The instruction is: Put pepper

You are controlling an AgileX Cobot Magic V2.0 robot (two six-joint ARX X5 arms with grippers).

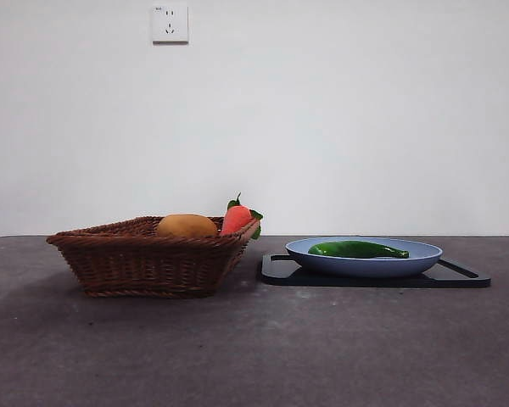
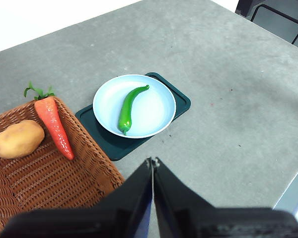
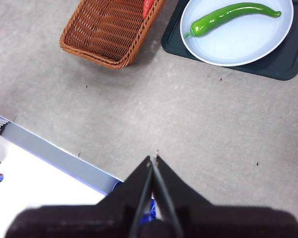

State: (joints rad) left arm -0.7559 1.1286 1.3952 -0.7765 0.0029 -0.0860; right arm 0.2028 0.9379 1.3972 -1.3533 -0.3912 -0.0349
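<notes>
Honestly, we fear the glossy pepper [image 2: 129, 107] on the blue plate [image 2: 159, 111] could slip, with both grippers, left gripper [image 2: 153, 161] and right gripper [image 3: 153, 158], closed empty, well away from the plate.

evenly, softly lit; faint shadow beneath the basket [image 1: 148, 254] on the counter [image 1: 254, 356]; sharp throughout, slight glare off the pale plate [image 2: 134, 105].
</notes>
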